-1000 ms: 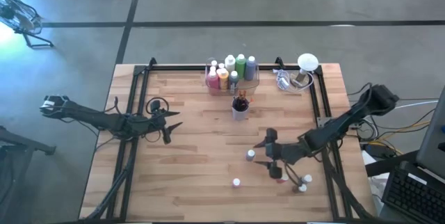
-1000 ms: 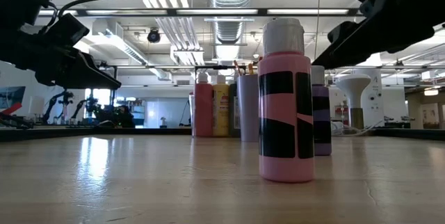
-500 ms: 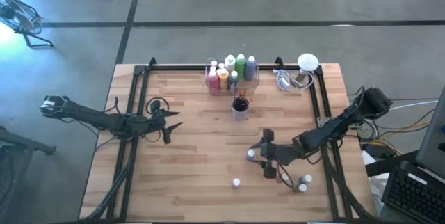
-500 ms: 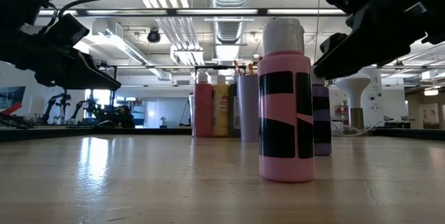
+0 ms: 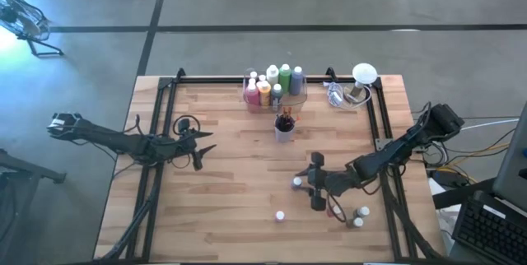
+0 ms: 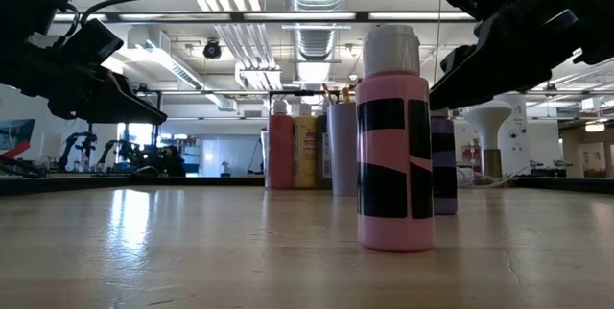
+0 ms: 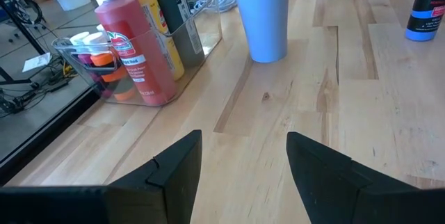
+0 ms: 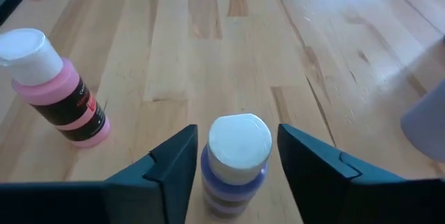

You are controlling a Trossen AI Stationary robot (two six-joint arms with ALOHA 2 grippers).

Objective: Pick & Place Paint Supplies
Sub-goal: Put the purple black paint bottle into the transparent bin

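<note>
Bottle [image 8: 235, 156] btwn right gripper [image 8: 233, 161] jaws; 2nd bottle [image 8: 54, 88] nearby; cup [image 5: 284, 125] in front of bin [image 5: 274, 90].

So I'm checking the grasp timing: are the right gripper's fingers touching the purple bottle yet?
Apart. In the right wrist view the purple bottle stands between the right gripper's open fingers, with wood showing on both sides.

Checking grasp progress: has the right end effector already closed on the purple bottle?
No. In the right wrist view the purple bottle stands between the right end effector fingers, with gaps on both sides.
</note>
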